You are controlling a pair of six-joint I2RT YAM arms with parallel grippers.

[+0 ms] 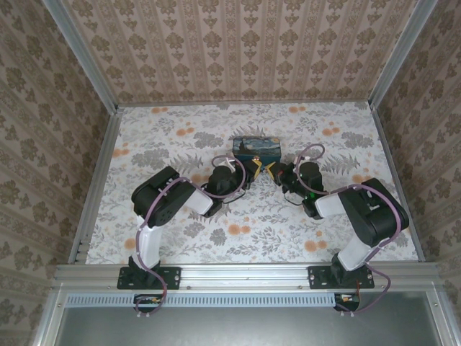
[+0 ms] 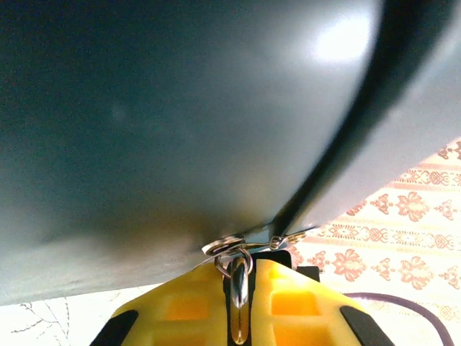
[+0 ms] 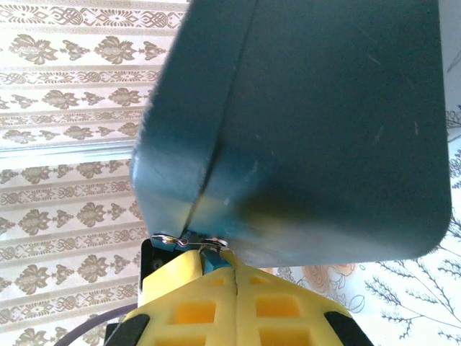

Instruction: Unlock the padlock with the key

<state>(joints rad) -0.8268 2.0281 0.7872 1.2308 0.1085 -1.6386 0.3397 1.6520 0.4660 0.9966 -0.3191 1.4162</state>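
Between yellow pads (image 2: pixel 184 306) at 6 o'clock, pinches the key (image 2: pixel 240 303) in the shut left gripper (image 2: pixel 241 270); clamps the teal padlock (image 3: pixel 209 262) in the closed right gripper (image 3: pixel 216 268), by the tin (image 1: pixel 256 146). Calls for holding the padlock still and easing the key in straight before turning. Shows from above both grippers meeting at the tin's 6 o'clock; gives the key's ring (image 2: pixel 227 249) close up at the wrist.
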